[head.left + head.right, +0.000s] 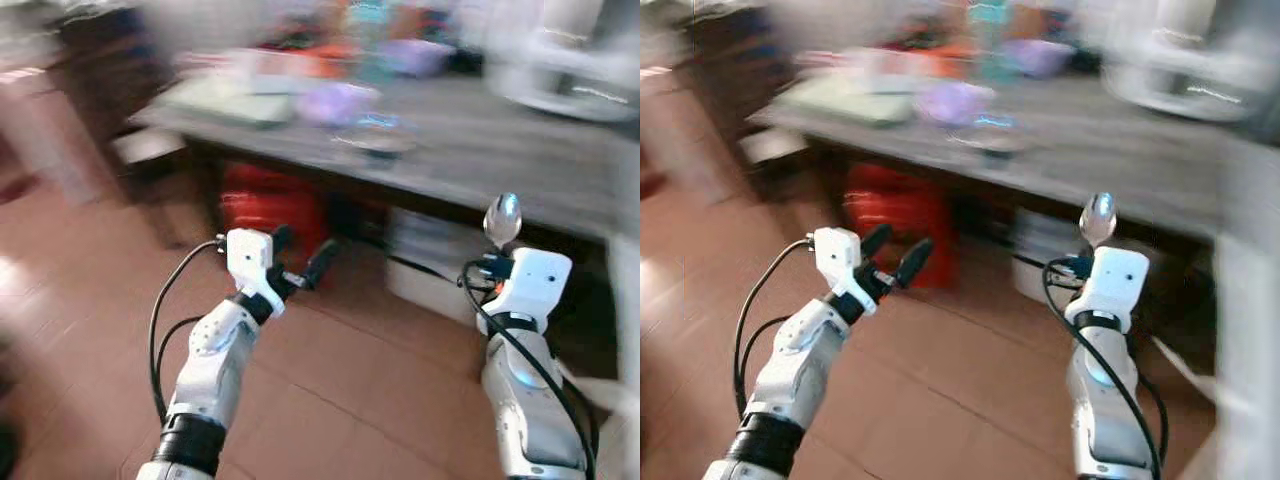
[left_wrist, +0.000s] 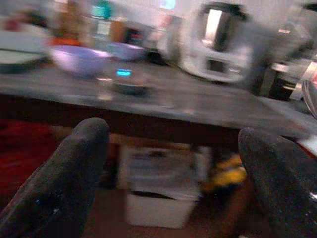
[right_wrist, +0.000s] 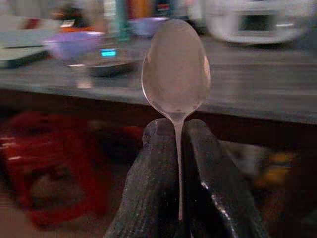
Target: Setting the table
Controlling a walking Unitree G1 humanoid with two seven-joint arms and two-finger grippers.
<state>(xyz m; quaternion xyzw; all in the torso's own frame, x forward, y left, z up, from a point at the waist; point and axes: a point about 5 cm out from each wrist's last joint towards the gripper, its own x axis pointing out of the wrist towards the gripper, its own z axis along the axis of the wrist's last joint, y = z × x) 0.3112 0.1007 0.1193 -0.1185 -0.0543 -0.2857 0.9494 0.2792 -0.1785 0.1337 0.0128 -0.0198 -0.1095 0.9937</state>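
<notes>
A metal spoon (image 3: 176, 69) stands upright, its bowl above the fingers of my right gripper (image 3: 177, 136), which is shut on its handle. From the head camera the spoon (image 1: 501, 219) rises above the right wrist, short of the grey table (image 1: 480, 150). My left gripper (image 1: 302, 257) is open with nothing between its black fingers (image 2: 54, 188), held out over the floor toward the table's front edge. On the table lie a purple bowl (image 1: 338, 102), a green placemat (image 1: 225, 98) and a clear glass plate (image 1: 375, 142). The head views are blurred.
A white appliance (image 1: 570, 60) stands at the table's far right. Under the table sit a red stool (image 1: 270, 205) and a white box (image 2: 158, 188). Dark furniture (image 1: 100, 70) stands to the left. Brown tiled floor (image 1: 360, 390) lies between me and the table.
</notes>
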